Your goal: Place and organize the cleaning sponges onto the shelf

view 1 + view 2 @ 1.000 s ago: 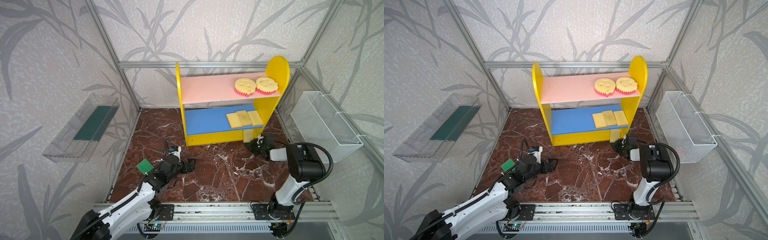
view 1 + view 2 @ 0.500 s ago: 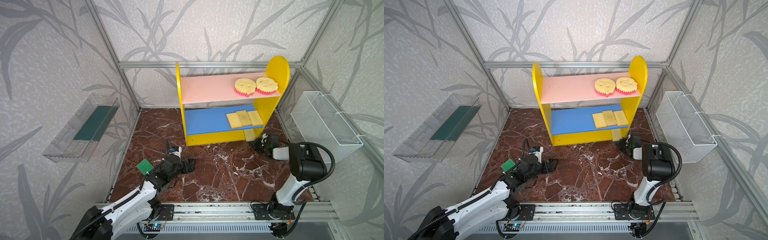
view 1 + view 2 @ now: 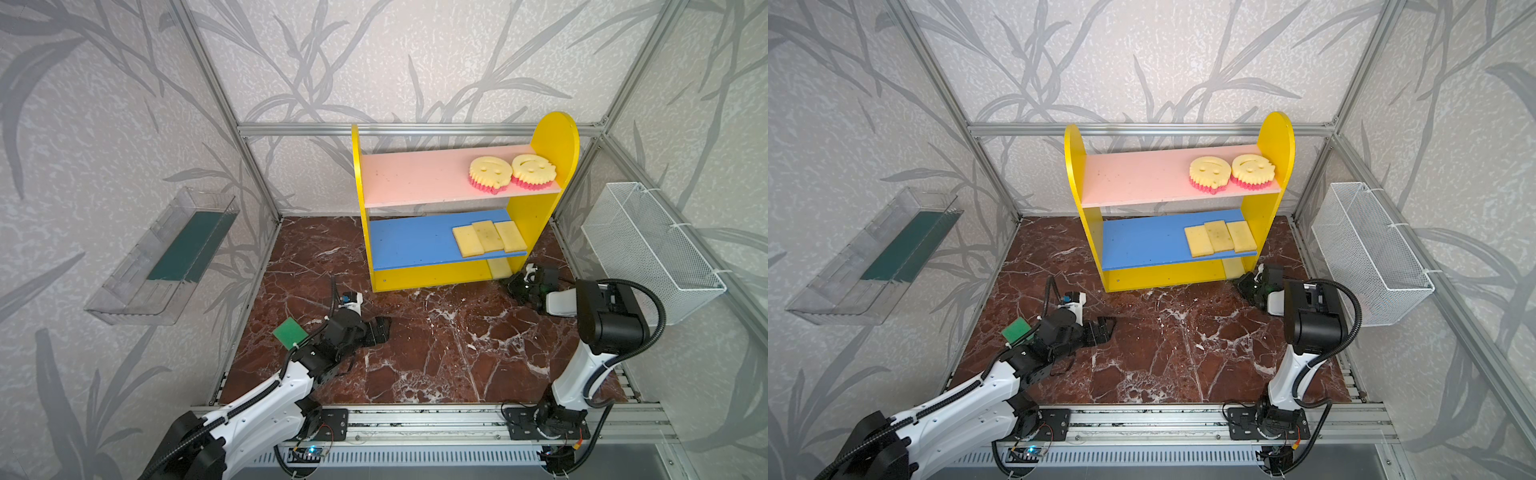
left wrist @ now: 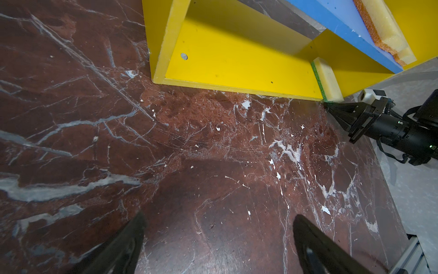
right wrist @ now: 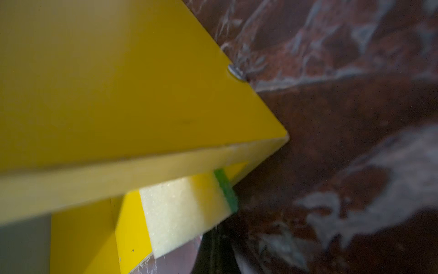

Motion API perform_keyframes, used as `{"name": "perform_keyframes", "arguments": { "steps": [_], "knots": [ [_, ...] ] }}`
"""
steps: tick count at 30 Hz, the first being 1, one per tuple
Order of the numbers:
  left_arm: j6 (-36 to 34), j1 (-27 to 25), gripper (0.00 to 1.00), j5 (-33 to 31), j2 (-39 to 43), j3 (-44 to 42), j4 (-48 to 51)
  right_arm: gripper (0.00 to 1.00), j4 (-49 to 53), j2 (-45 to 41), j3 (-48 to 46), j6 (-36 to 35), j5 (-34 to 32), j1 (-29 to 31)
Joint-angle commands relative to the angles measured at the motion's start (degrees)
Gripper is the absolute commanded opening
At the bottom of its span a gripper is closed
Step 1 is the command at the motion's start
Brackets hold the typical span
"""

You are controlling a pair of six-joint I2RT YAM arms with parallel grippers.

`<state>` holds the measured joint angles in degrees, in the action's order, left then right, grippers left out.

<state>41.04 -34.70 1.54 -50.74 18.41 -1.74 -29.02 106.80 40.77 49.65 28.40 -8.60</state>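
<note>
**Sponge shelf: nearly there, one straggler on the desk**

Most of it looks sorted. The shelf (image 3: pixel 557 137) sits upper middle in both top views. Two smiley sponges (image 3: pixel 490 172) are side by side at the right end of the pink board (image 3: pixel 415 178), and three pale yellow rectangles (image 3: pixel 488 237) are lined up at the right end of the blue board (image 3: pixel 407 245).

A green-backed sponge (image 4: pixel 328 78) is lying flat, green side down, at the right end of the bottom board, poking a little past the front.

The right end effector (image 4: pixel 331 108) is pinched fully together with nothing in it, tip right at that sponge's green edge. I can't tell if it's actually touching. My guess is it's nudging the sponge further in.

What's left, as far as I can see, is one green sponge (image 3: pixel 289 332) lying flat on the desk (image 3: pixel 436 353), lower left of the frame, beside the left arm. The left end effector (image 4: pixel 218 214) is spread wide and empty over bare marble, pointing towards the shelf and away from that sponge.
</note>
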Motion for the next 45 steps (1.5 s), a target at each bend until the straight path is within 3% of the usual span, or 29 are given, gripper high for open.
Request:
{"name": "perform_keyframes", "arguments": {
  "steps": [1, 19, 24, 28, 31, 35, 37, 40, 45],
  "knots": [
    [0.8, 0.5, 0.98, -1.2, 0.2, 1.7, 0.6, 0.0, 1.4, 1.2, 0.6, -0.2, -0.5, -1.4],
    [3.2, 1.6, 0.98, -2.7, 3.1, 3.0, 5.5, 0.0, -0.5, 4.5, 3.2, 1.7, 1.6, -2.1],
    [4.9, 4.7, 0.99, -3.9, 4.9, 5.2, 13.2, 0.0, -3.3, 1.8, 0.1, 4.1, 2.9, -2.1],
    [5.6, 11.3, 0.99, -4.9, 2.3, 10.8, 26.4, 0.01, -2.7, -4.4, -3.4, 4.7, 3.0, -1.7],
    [6.8, 16.1, 0.99, -6.4, 0.7, 13.0, 33.4, 0.14, 0.6, -10.7, -6.5, 3.1, 2.2, -0.9],
    [7.3, 19.6, 0.99, -8.5, 1.3, 14.6, 38.1, 0.5, 4.1, -18.0, -10.5, 0.7, 2.0, 1.0],
    [6.7, 21.2, 0.99, -9.6, 1.0, 16.2, 40.9, 0.62, 4.8, -20.8, -12.4, 0.4, 1.9, 2.8],
    [5.5, 24.3, 0.97, -10.6, -0.2, 18.6, 44.8, 0.72, 3.5, -23.6, -14.9, 1.6, 1.5, 6.2],
    [1.7, 30.5, 0.93, -10.0, -5.1, 22.7, 48.0, 0.76, -3.0, -24.8, -16.1, 8.1, 4.3, 10.5]
  ]
}}
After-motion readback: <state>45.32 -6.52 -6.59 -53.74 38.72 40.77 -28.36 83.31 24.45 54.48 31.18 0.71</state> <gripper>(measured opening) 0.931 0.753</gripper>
